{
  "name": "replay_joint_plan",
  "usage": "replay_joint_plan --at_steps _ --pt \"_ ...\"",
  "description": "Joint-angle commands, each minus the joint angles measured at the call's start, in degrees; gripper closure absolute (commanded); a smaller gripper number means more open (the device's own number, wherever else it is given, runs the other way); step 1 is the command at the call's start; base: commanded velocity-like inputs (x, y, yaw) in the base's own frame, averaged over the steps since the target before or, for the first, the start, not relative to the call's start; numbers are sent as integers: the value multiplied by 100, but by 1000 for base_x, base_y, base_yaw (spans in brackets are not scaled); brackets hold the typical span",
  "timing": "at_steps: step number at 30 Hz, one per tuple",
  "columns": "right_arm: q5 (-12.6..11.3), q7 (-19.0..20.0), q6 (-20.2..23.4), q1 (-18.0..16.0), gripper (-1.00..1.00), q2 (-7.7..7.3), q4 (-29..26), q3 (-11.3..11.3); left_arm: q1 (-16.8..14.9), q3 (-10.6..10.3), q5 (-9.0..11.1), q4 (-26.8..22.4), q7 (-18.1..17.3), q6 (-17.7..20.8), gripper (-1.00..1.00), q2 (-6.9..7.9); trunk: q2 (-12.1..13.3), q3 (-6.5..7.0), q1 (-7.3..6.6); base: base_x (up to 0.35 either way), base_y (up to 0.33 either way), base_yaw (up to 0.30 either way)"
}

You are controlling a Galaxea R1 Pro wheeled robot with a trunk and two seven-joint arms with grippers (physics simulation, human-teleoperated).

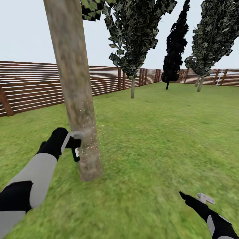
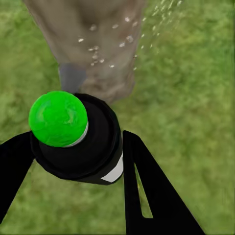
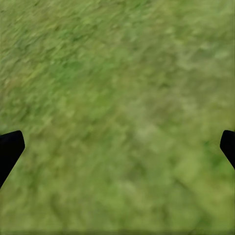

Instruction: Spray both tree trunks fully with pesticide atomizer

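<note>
From the head camera, your left gripper (image 1: 75, 142) is clamped on the pesticide atomizer (image 1: 76, 154), which hangs upright just beside the low part of the tree trunk (image 1: 74, 89) on its left face; fine droplets speckle the bark right at nozzle height and drift off to the trunk's right. The trunk's long axis runs up, tilted slightly, and nearly all of it stands above the bottle, so I judge the coming sweep should go upward along that axis. Your right gripper (image 1: 194, 198) hangs low over the lawn (image 1: 159, 139), well apart from the trunk, so the left arm is the nearer one. In the left wrist camera, the two black fingers (image 2: 147, 191) hold the dark bottle with its green cap (image 2: 58, 118) between them, and the trunk's base lies straight ahead, flecked with spray. In the right wrist camera, the fingertips (image 3: 10, 147) stand wide apart over bare grass, holding nothing.
</note>
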Motion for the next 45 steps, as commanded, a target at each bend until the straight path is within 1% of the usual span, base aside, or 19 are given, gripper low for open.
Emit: replay_joint_plan --at_steps 1,3,7,9,13,16,17,18,21,23,25,26,27,29,31,32,34,37,45 --pt "0 1 0 0 -100 0 0 0 -69 -109 -4 37 1 7 100 5 0 -1 0 0 0 0" --pt "0 -1 0 0 -100 0 0 0 -335 -257 -4 397 1 13 100 4 0 -1 0 0 0 0" --pt "0 -2 0 0 -100 0 -1 0 -707 -362 -11 1010 1 14 100 1 0 -1 0 0 0 0" --pt "0 -2 0 0 -100 0 0 0 -768 -371 -11 1063 1 14 100 1 0 -1 0 0 0 0" --pt "0 -1 0 0 -100 0 1 -1 -1093 -374 -10 1237 1 14 100 51 0 -1 0 0 0 0" --pt "0 -2 0 0 -100 0 3 0 -1468 -375 -11 1692 1 14 100 115 0 -1 0 0 0 0" --pt "0 -2 0 0 -100 0 1 0 -1711 -375 -11 1836 1 16 100 171 0 -1 0 0 0 0" --pt "0 -2 0 0 -100 0 1 0 -1844 -380 -11 1870 1 15 100 185 0 -1 0 0 0 0" --pt "0 -2 0 0 -100 0 1 0 -2071 -383 -11 1910 1 18 100 193 0 -1 0 0 0 0" --pt "0 -2 0 0 -100 0 4 0 -2282 -383 -11 2160 1 18 100 194 0 -1 0 0 0 0" --pt "0 -2 0 0 -100 0 5 0 -2616 -383 -11 2481 1 15 100 194 0 -1 0 0 0 0" --pt "0 -2 0 0 -100 0 5 0 -2707 -383 -25 2540 1 15 100 196 0 -1 0 0 0 0" --pt "0 -2 0 0 -100 0 4 0 -2778 -383 -195 2578 1 19 100 226 0 -1 0 0 0 0" --pt "0 -2 -1 0 -100 0 4 0 -2829 -383 -575 2735 1 18 100 286 0 -1 0 0 0 0" --pt "0 -2 -2 0 -100 0 7 0 -2843 -383 -762 3067 1 15 100 365 0 -1 0 0 0 0" --pt "0 -2 -1 0 -100 0 7 0 -2846 -383 -816 3162 1 14 100 486 0 -1 0 0 0 0" --pt "0 -2 0 0 -100 0 7 0 -2847 -383 -837 3196 1 14 100 588 0 -1 0 0 0 0" --pt "0 -2 0 0 -100 0 8 0 -2847 -383 -845 3213 1 14 100 641 0 -1 0 -104 97 -51" --pt "0 -2 -2 0 -100 0 7 0 -2848 -379 -839 3217 0 14 100 659 0 -1 0 -64 288 -264"
